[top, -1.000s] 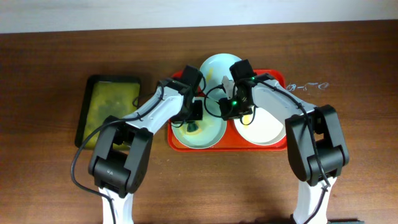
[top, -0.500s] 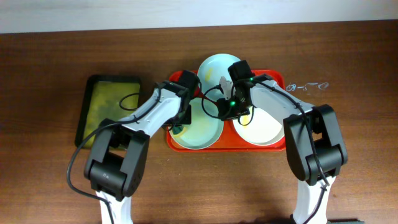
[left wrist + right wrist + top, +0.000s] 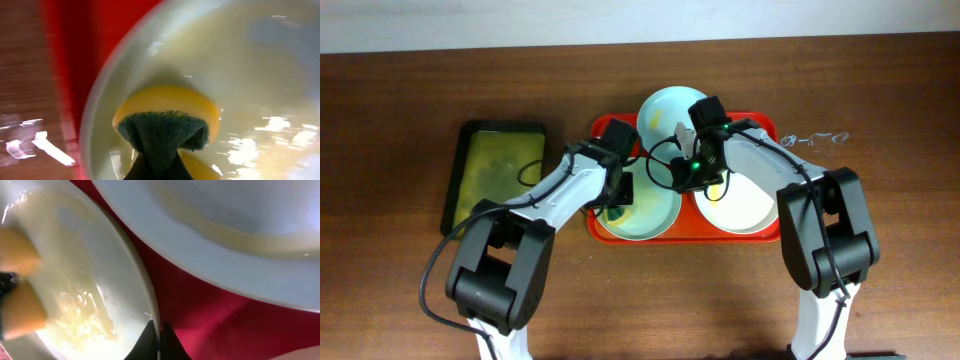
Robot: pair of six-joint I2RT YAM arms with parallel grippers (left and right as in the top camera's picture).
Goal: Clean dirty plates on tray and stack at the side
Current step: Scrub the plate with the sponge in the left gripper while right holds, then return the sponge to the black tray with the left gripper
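The red tray (image 3: 767, 127) holds three plates. A mint plate (image 3: 656, 216) lies front left, a second mint plate (image 3: 665, 108) at the back, and a creamy white plate (image 3: 745, 205) front right. My left gripper (image 3: 617, 198) is shut on a yellow sponge with a green pad (image 3: 165, 125) and presses it on the front-left plate (image 3: 250, 75) near its left rim. My right gripper (image 3: 688, 185) is shut on that plate's right rim (image 3: 159, 340). The plate (image 3: 100, 255) carries yellowish smears. The white plate (image 3: 225, 220) lies just beyond a strip of red tray (image 3: 210, 305).
A black tray (image 3: 500, 170) with yellow-green liquid stands on the brown table left of the red tray. A thin white squiggle (image 3: 815, 139) lies on the table to the right. The table's far edge meets a white wall.
My left gripper swept the sponge from the middle of the front-left plate to its left rim, then back a little to the right. The right gripper stayed on the rim.
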